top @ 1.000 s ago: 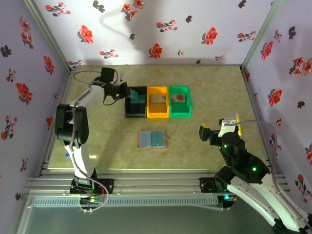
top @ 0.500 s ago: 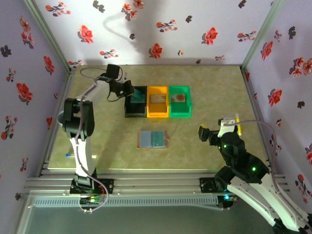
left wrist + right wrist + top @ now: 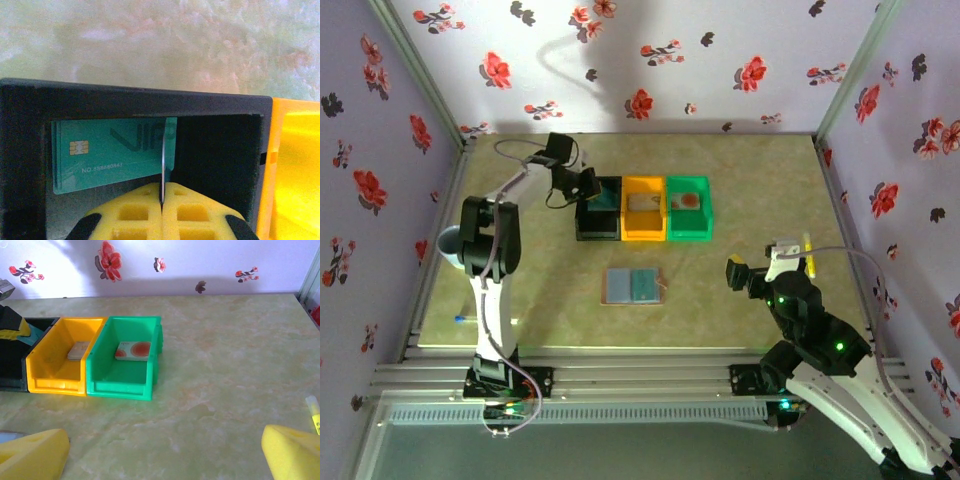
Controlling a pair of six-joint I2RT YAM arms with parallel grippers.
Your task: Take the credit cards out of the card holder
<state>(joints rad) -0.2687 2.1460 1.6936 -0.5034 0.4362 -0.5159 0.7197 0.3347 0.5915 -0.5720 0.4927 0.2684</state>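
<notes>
The left gripper, jaws pressed together on an edge-on card, holds it inside the black bin beside a teal-green VIP card. The right gripper hangs spread. Next, probably: let go, then return to the open card holder mid-table.

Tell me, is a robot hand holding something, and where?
The left gripper pinches a thin card by its near edge, over the black bin. The right gripper holds nothing.

The 3 bins, black bin, orange bin and green bin, touch, leaving no gap. The left fingers block the black bin's mouth. The tabletop right of the green bin lies open.
</notes>
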